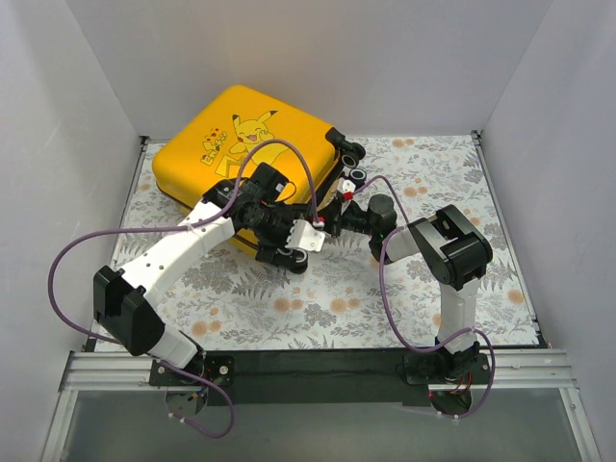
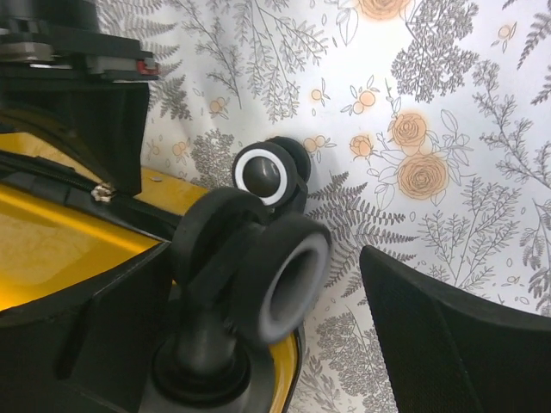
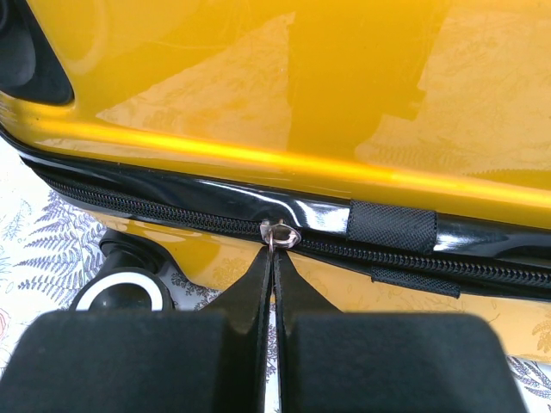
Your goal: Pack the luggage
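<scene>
The yellow luggage [image 1: 241, 144] lies shut at the back left, Pikachu lid up. My left gripper [image 1: 292, 246] is at its near right corner. In the left wrist view this gripper [image 2: 267, 267] is open, with a black caster wheel [image 2: 288, 280] between its jaws and a gap to the right finger [image 2: 448, 335]. My right gripper [image 1: 329, 218] is at the case's right side. In the right wrist view it [image 3: 274, 255] is shut on the metal zipper pull [image 3: 281, 233] of the black zipper [image 3: 155, 209] that runs along the yellow shell [image 3: 284, 95].
The floral tablecloth [image 1: 385, 289] covers the table. White walls [image 1: 77, 115] stand close on the left, back and right. Two more black wheels [image 1: 354, 164] stick out at the case's far right corner. Purple cables [image 1: 87, 241] loop from both arms.
</scene>
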Robot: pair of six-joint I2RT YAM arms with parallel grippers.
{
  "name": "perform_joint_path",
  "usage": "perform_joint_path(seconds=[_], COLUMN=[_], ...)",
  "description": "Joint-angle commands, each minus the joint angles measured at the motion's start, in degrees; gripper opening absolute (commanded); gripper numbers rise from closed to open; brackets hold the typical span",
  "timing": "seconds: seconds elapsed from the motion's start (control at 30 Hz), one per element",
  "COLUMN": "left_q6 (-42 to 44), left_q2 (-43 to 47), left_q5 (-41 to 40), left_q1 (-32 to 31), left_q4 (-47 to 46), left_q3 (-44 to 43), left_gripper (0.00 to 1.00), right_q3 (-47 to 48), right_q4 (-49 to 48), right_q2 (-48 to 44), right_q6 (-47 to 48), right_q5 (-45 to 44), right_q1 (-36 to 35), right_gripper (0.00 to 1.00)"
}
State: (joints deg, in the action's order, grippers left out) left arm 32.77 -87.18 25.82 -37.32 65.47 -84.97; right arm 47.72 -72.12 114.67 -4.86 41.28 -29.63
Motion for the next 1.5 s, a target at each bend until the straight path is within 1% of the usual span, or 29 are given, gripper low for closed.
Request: perform_joint_path(seconds=[0.0,0.07,0.17,0.23,0.33,0.37,0.4,0.43,0.5,0.57,0.63,0.77,0.8,0.83,0.87,0.9,0.93,1.03,1.13,1.3,1.47], left_q6=[2.64,3.52,3.88,3.61,3.35,3.17,3.26,3.35,3.26,3.87,4.23,3.96,3.88,4.14,4.4,4.4,4.06,3.18,1.51,1.24,1.59], left_q2=[2.89,2.28,1.14,0.26,-0.19,-0.1,0.25,0.51,1.13,1.39,0.52,-0.89,-0.98,-0.89,-0.54,-0.28,0.07,0.16,-0.98,-1.24,-0.37], left_q5=[-4.11,-6.13,-6.84,-6.75,-6.75,-6.58,-6.31,-6.14,-5.87,-6.22,-7.45,-6.41,-5.97,-5.0,-4.65,-4.64,-4.64,-5.08,-5.08,-4.91,-3.77], left_q1=[-1.17,-1.26,-1.26,-1.26,-1.26,-1.26,-1.26,-1.26,-1.26,-1.26,-1.26,-1.26,-1.26,-1.35,-1.26,-1.26,-1.35,-1.35,-1.35,-1.35,-1.35], left_q4=[-8.86,-12.19,-12.91,-12.83,-11.95,-11.95,-11.69,-11.94,-12.65,-12.65,-13.09,-11.86,-11.42,-10.55,-10.28,-10.45,-11.15,-11.95,-11.77,-12.03,-10.37], left_q3=[5.59,7.27,6.93,6.05,4.9,4.73,4.55,4.55,4.9,5.08,4.9,3.06,2.79,2.79,3.23,3.67,4.11,4.73,3.41,2.97,3.14], left_gripper=[0.86,0.86,0.81,0.72,0.64,0.64,0.66,0.74,0.79,0.79,0.77,0.55,0.41,0.34,0.24,0.04,0.0,0.0,0.0,0.0,0.0], right_q3=[0.7,0.35,-0.26,-0.44,-0.44,-0.35,-0.26,-0.18,-0.26,-0.09,0.0,0.26,0.35,0.44,0.44,0.27,0.0,-1.58,-4.04,-6.76,-6.86], right_q4=[-4.96,-4.96,-4.61,-4.09,-2.25,-1.8,-1.54,-1.19,-1.1,-1.1,-1.1,-1.01,-0.92,-0.83,-0.66,-0.57,-0.39,1.09,2.41,3.56,4.88], right_q2=[-3.58,-3.93,-4.54,-4.89,-5.6,-5.69,-5.69,-5.78,-5.69,-5.69,-5.6,-5.86,-5.95,-6.13,-6.39,-6.74,-7.53,-9.46,-11.92,-14.74,-14.57], right_q6=[1.0,1.17,1.96,2.4,3.62,3.81,3.98,4.33,4.34,4.25,4.25,4.25,4.42,4.51,4.6,4.6,6.86,9.42,11.97,11.46,9.96], right_q5=[-1.2,-1.37,-1.81,-1.64,-1.55,-1.72,-1.73,-1.73,-1.73,-1.73,-1.73,-1.99,-2.16,-2.08,-1.9,-1.81,-1.81,-1.46,-0.85,0.82,-0.4], right_q1=[-0.08,0.01,0.18,0.1,-0.08,-0.08,-0.08,-0.08,0.01,-0.08,-0.08,0.01,-0.08,0.01,-0.17,-0.25,-0.69,-2.18,-4.11,-6.14,-6.41], right_gripper=[0.01,0.01,0.01,0.01,0.01,0.01,0.01,0.01,0.01,0.01,0.01,0.01,0.01,0.01,0.01,0.01,0.01,0.01,0.01,0.01,0.01])
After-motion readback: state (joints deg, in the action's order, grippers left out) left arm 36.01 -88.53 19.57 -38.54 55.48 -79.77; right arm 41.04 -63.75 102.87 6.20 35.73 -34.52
